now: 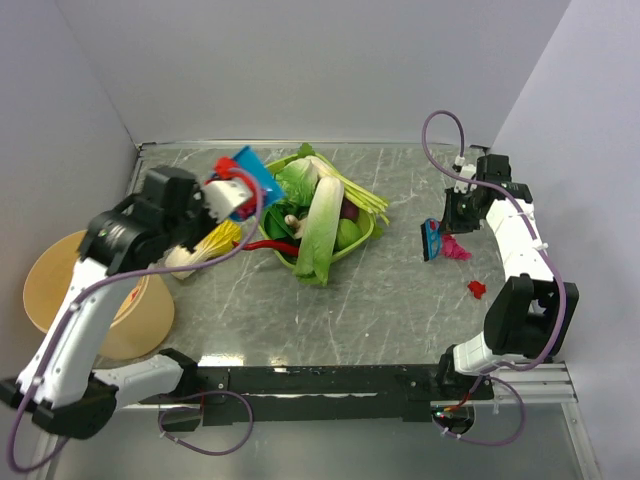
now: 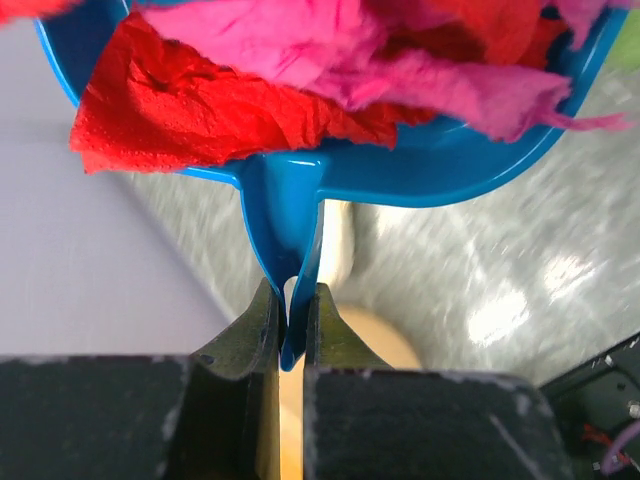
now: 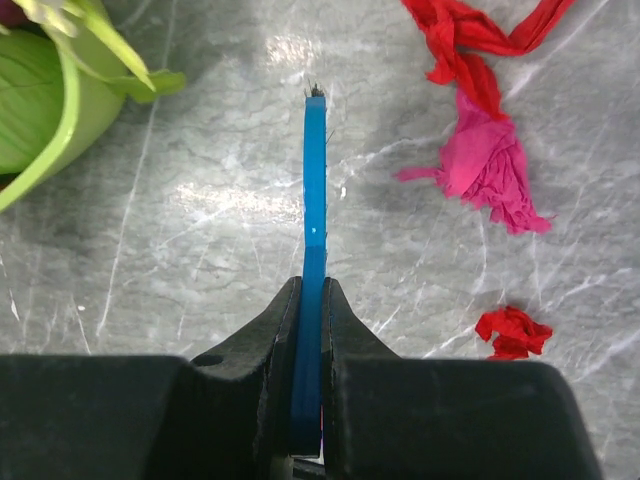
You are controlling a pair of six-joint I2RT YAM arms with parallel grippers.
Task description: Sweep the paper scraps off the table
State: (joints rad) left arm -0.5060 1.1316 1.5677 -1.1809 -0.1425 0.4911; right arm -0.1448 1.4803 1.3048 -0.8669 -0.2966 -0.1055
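My left gripper (image 1: 233,187) is shut on the handle of a blue dustpan (image 1: 255,171), held in the air at the table's back left. In the left wrist view the dustpan (image 2: 420,170) is full of red and pink paper scraps (image 2: 300,70), and the gripper (image 2: 295,310) pinches its handle. My right gripper (image 1: 447,226) is shut on a small blue brush (image 1: 432,240). Pink scraps (image 1: 456,249) lie just right of it and a red scrap (image 1: 477,289) nearer me. In the right wrist view, right of the edge-on brush (image 3: 315,190) in the gripper (image 3: 312,300), lie red scraps (image 3: 475,40), a pink tuft (image 3: 490,170) and a small red scrap (image 3: 513,332).
A green basket (image 1: 368,232) piled with vegetables and a red chili (image 1: 276,247) stands mid-table; its rim shows in the right wrist view (image 3: 55,140). A round tan bucket (image 1: 85,295) stands on the table at its front left, below my left arm. White walls edge the marbled table (image 1: 400,300).
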